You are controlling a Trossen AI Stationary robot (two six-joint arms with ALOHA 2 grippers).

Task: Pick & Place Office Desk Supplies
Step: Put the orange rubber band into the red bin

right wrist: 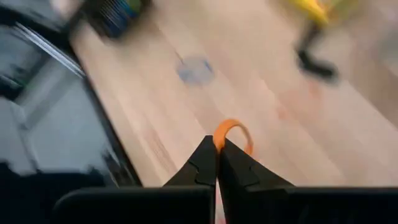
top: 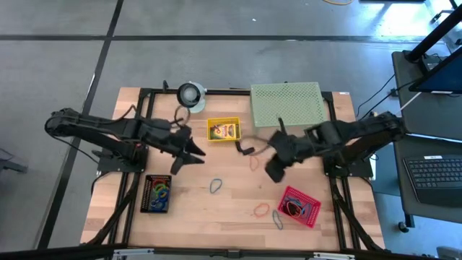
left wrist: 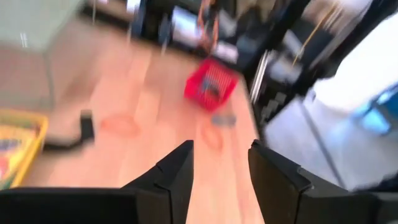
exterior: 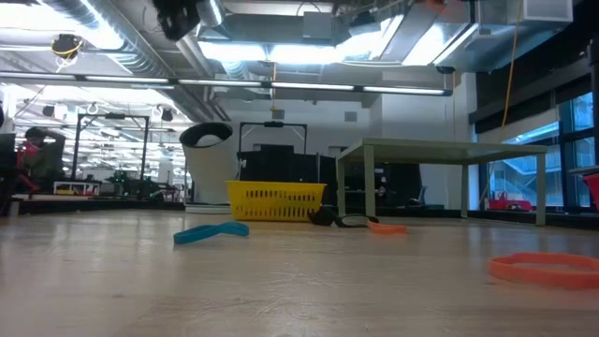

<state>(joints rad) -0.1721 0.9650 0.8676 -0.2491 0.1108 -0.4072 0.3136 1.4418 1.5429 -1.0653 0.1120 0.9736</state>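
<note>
Orange rubber band (right wrist: 231, 134) hangs pinched in the right end effector (right wrist: 217, 163) above mid-desk (top: 231, 209), carry under way; next comes lowering it into the red basket (top: 299, 206). Left end effector (left wrist: 219, 171) hovers spread, empty.

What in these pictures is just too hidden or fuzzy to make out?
- High view: the rubber bands in the black tray are too small to count.
- High view: the red basket holds dark loops, too small to count.
- Low view: both arms are mostly out of sight.
- Left wrist view: the yellow box is blurred and cut by the edge.
</note>
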